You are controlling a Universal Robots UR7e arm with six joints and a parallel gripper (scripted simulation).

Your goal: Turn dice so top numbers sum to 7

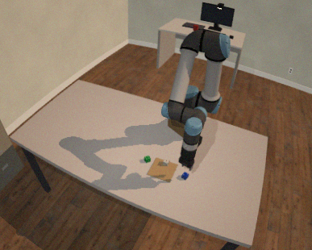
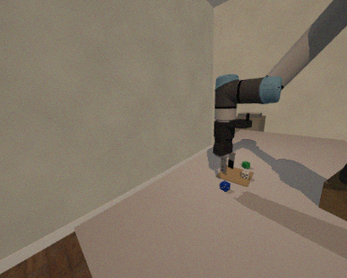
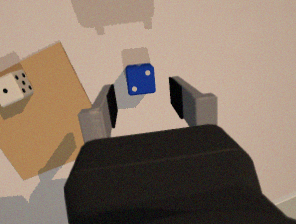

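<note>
Dice are spread over the part of the worktop (image 1: 231,193) nearest the long front edge, below the arm's wrist. A blue die (image 3: 140,79) is seen lying flat on the bare table surface, off the mat, with two white pips on its upper face in the wrist view. It lies just beside the tan mat (image 3: 45,125), toward the right-hand end of the worktop as the top view shows it (image 1: 185,175). A white die (image 3: 14,88) rests on the mat, near the middle of the mat's back edge; one pip is shown on its upper face and more pips on a side face. A green die (image 1: 147,159) lies on the table on the opposite side of the mat, toward the left end, and apart from the mat's edge; its top number cannot be read. The gripper (image 3: 144,104) is pointed straight down over the blue die with its fingers spread, and nothing is held between them. In the wrist view the blue die appears just beyond the fingertips, centred on the gap and touched by neither finger. In the exterior view the gripper (image 2: 225,168) is seen low over the table, just behind the blue die (image 2: 224,186). The mat lies flat on the table.
</note>
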